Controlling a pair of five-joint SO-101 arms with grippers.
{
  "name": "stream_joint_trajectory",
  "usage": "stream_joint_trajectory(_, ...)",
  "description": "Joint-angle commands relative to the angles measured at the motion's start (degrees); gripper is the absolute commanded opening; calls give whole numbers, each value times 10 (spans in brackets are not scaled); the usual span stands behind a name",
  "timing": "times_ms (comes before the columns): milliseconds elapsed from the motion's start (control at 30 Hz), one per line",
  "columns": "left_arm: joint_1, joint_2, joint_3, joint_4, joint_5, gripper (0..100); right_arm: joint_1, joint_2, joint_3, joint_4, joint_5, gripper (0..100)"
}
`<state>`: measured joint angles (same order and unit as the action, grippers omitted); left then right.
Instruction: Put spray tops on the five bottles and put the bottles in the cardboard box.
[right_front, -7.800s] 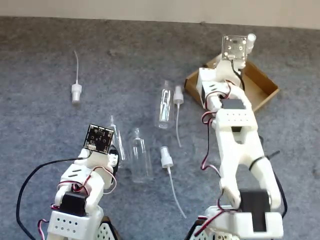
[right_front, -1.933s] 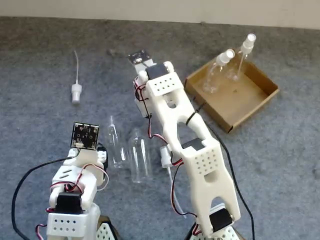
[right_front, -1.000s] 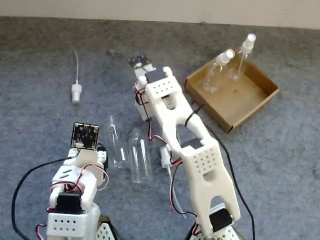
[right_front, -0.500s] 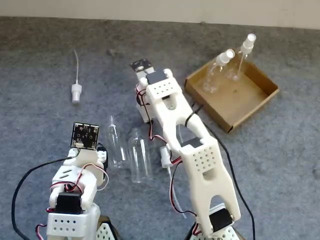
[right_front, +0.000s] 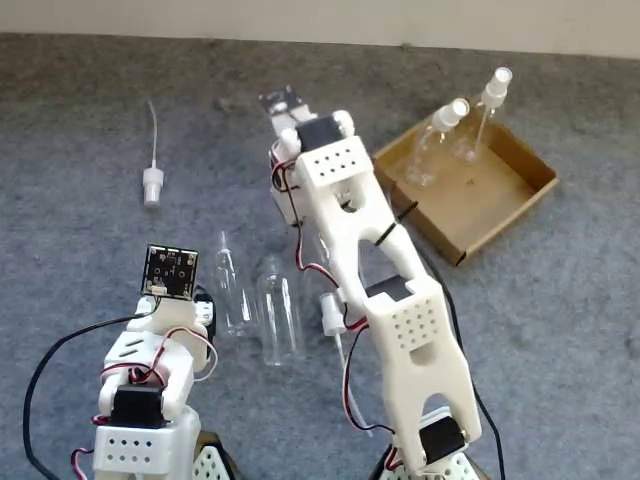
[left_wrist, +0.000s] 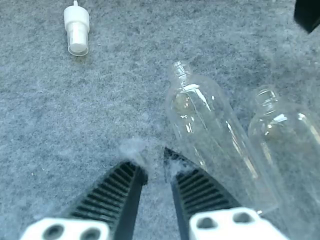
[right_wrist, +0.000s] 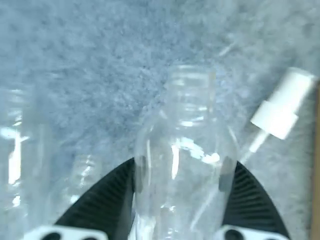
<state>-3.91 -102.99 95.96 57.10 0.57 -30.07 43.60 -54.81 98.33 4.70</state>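
the right gripper (right_wrist: 184, 167) is clamped around a clear uncapped bottle (right_wrist: 186, 135), its jaws pressing the two sides of the body not far below the shoulder and leaving the threaded neck free, which looks like a hold chosen so that a spray top can go on; whether the bottle rests on the grey carpet (right_front: 80, 120) or is raised off it cannot be told; one spray top (right_wrist: 281, 112) with its thin dip tube lies just beside that bottle, near enough to be the likely partner for it; the left gripper (left_wrist: 154, 164) sits low on the carpet with its jaws drawn nearly together and nothing between them, just beside the first lying bottle (left_wrist: 210, 135), and a second lying bottle (left_wrist: 285, 137) rests close alongside, both with open necks, so the left arm seems parked ready to take one; the cardboard box (right_front: 508, 222) stands well apart toward the far right, and two capped bottles (right_front: 432, 140) lean in its far corner, so by my reckoning three bottles remain; a loose spray top (right_front: 153, 185) lies well away at the far left, and another spray top (right_front: 330, 312) lies half tucked under the right arm (right_front: 360, 230), which stretches across the middle and covers much of the ground between the lying bottles and the box, so the left arm's way there looks crowded
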Motion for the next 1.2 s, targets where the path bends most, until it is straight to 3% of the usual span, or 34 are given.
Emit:
stream_joint_trajectory(0, -1, -8, 12, -15, -6, 10, 7, -61, -82, 29, -3, 192)
stream_joint_trajectory(433, -2, -8, 12, -12, -6, 10, 7, -272, -71, 29, -5, 191)
stream_joint_trajectory(800, -2, -8, 12, -12, -6, 9, 7, -596, 230, 25, -3, 192)
stream_joint_trajectory(1167, -2, -8, 12, -12, -6, 7, 7, -811, 394, 25, -3, 192)
